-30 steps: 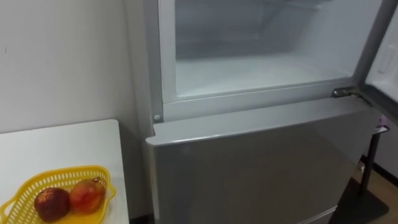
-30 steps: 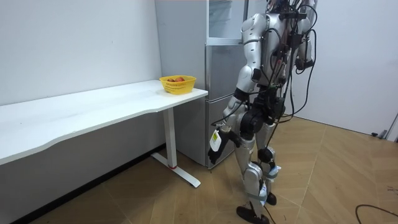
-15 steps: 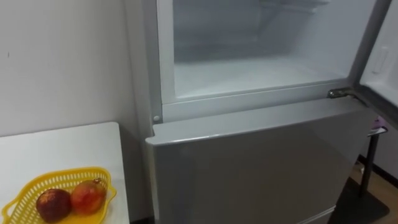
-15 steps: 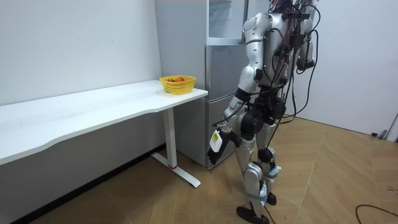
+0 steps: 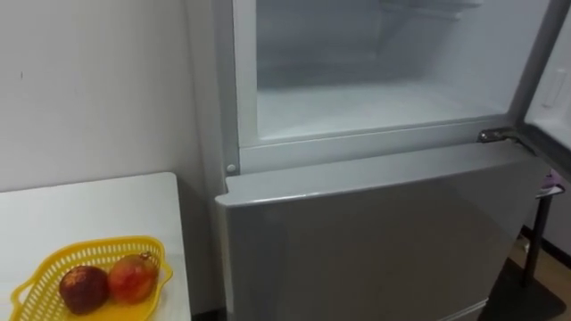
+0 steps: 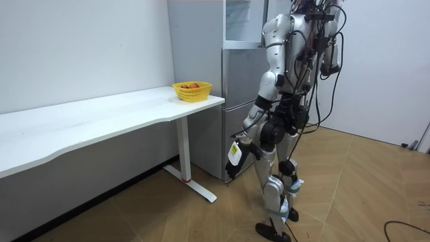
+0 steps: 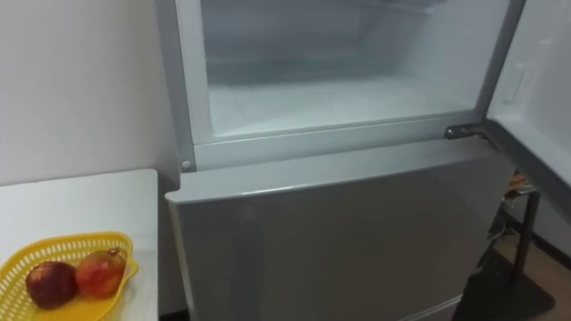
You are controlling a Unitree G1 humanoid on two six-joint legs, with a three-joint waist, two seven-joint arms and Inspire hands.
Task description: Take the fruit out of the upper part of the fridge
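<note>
Soft, even room light all round, shadows weak and diffuse. The open upper fridge compartment (image 5: 375,98) glows pale and bright inside, and the grey lower door (image 5: 375,241) carries a faint diagonal sheen. Under the counter (image 6: 101,117), a dim shadow sits on wall (image 6: 101,171) and floor (image 6: 168,215).

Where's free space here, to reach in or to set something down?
The upper fridge compartment: its floor is bare across the whole width, so a hand could likely pass in freely. The white table: bare between the wall and the yellow basket. Crowded inside the basket, with two fruits.
</note>
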